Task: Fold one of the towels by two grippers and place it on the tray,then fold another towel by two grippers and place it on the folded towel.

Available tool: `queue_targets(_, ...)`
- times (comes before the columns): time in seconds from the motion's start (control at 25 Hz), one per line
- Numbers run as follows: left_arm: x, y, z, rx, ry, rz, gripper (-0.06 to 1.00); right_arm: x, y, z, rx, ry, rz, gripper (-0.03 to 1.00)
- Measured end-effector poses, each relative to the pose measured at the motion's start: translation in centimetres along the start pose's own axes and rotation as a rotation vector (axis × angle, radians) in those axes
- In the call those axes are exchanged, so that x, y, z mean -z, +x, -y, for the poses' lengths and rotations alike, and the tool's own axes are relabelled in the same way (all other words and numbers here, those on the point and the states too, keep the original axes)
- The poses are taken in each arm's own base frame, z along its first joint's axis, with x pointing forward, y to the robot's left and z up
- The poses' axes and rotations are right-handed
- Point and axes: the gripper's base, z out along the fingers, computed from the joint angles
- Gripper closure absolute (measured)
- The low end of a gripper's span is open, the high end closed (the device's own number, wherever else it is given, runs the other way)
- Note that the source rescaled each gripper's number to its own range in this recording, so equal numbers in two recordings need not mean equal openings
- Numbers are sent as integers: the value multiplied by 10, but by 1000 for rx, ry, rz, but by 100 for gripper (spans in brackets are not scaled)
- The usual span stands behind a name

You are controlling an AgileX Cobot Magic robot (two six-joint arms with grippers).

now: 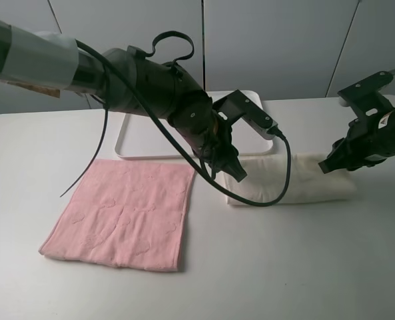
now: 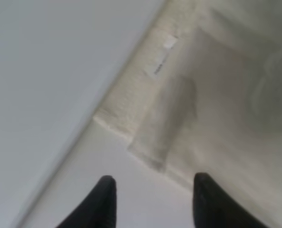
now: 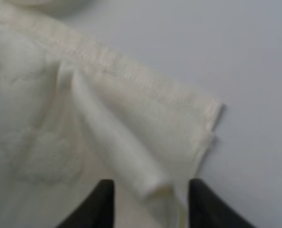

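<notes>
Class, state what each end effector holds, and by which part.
Nothing. The left end effector and right end effector stand open at the ends of the cream towel.

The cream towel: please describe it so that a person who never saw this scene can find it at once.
On the white table, look just in front of the white tray, near its right corner. There lies the cream towel, folded into a long narrow strip. Its neighbour, the pink towel, lies to the left, spread flat and roughly square.
</notes>
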Motion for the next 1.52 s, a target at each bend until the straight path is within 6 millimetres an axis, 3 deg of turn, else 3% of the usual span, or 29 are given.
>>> queue_targets(0.12,-1,1,-8,29,-35,2,14,0,2,9,-58,19,5,5)
queue_targets(0.2,-1,1,-11,36,-47,3,3,0,4,14,-114,29,2,-1)
queue_targets(0.32,1,1,-11,59,-48,-24,-5,1,4,16,-190,29,-26,-3)
queue_targets(0.64,17,-22,-35,342,65,-118,-6,13,-26,31,-299,10,-163,-3)
queue_targets(0.8,7,-29,-34,406,122,-225,-6,10,-36,33,-331,-40,-291,-3)
queue_targets(1.0,-11,-33,-27,483,180,-337,-4,2,-33,30,-323,-84,-426,-3)
queue_targets(1.28,-33,-20,-24,602,122,-440,-1,1,-34,31,-320,-85,-428,-3)
queue_targets(1.52,-36,-18,-29,634,43,-444,-1,-5,-32,30,-324,-94,-440,-3)
